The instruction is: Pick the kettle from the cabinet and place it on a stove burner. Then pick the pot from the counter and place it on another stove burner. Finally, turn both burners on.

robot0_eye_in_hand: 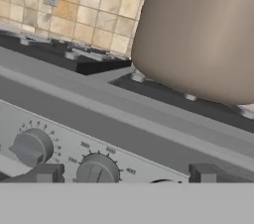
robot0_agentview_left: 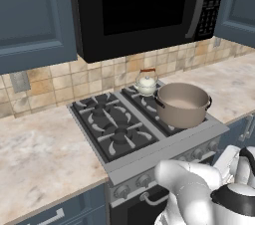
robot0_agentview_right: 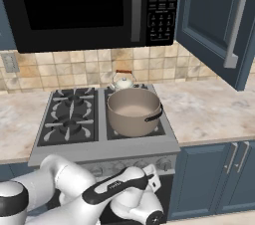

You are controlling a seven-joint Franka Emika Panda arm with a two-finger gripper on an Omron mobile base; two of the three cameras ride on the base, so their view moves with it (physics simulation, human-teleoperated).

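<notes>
The taupe pot stands on the stove's front right burner. Its side looms large in the hand view. Behind it, the small cream kettle rests on the back right burner. My gripper is open and holds nothing. It is low in front of the stove's silver panel, where its two dark fingertips frame one round knob. Another knob lies just to the left. The cabinet door at the upper right hangs open.
The black microwave hangs over the stove. Both left burners are bare. Marbled counter runs on either side, with blue base units below. My arm's white links fill the space before the oven.
</notes>
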